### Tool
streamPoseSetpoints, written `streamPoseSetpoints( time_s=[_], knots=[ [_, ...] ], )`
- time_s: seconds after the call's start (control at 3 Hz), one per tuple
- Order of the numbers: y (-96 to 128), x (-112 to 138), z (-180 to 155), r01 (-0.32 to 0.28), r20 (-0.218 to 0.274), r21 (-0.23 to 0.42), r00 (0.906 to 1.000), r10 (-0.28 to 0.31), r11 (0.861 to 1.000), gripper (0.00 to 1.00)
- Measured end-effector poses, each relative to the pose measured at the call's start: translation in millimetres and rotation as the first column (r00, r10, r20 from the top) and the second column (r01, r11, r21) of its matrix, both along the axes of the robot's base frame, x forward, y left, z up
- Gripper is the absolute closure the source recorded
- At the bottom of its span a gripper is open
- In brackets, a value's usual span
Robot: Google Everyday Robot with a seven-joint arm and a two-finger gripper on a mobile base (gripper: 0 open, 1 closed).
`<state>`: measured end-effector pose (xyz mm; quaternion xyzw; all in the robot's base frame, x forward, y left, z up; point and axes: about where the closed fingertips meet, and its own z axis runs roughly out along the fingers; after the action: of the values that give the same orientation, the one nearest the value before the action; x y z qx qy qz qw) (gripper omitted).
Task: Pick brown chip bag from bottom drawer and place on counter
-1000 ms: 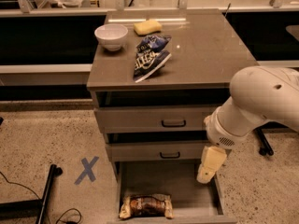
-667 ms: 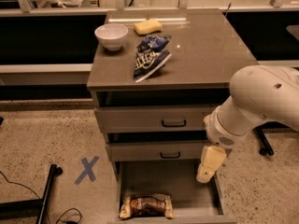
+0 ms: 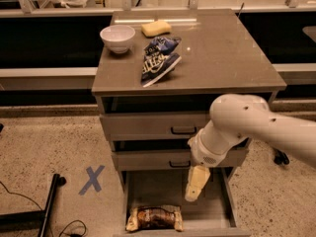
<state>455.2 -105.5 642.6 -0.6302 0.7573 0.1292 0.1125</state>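
Leftward and a little lower is where the white arm has swung its cream-coloured gripper (image 3: 194,186) since the earlier frames, so it now hangs over the open grey-brown bottom drawer (image 3: 148,189). Whether it is spread or pressed together I cannot tell, but it carries nothing. The crinkled tan-and-dark-brown chip bag (image 3: 154,217) lies flat on the drawer floor, below and to the left of the gripper, apart from it. By my reading only the approach is under way; the grasp, lift and placing remain. Well above the gripper, the glossy grey-brown counter (image 3: 227,58) holds a dark blue snack bag (image 3: 158,60), a white bowl (image 3: 117,37) and a yellow sponge (image 3: 156,28), with bare surface to the right. Far left of the gripper, the speckled floor (image 3: 49,147) bears a blue tape cross (image 3: 92,179).
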Motion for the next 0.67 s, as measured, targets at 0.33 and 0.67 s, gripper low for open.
streamPoseSetpoints(
  time_s=[0.33, 0.67],
  knots=[
    [33.2, -6.7, -64.7, -0.028, -0.041, 0.028, 0.9987, 0.029, 0.999, 0.00],
    [42.8, -13.5, -103.5, 0.001, -0.060, 0.066, 0.9982, 0.003, 0.998, 0.00]
  ],
)
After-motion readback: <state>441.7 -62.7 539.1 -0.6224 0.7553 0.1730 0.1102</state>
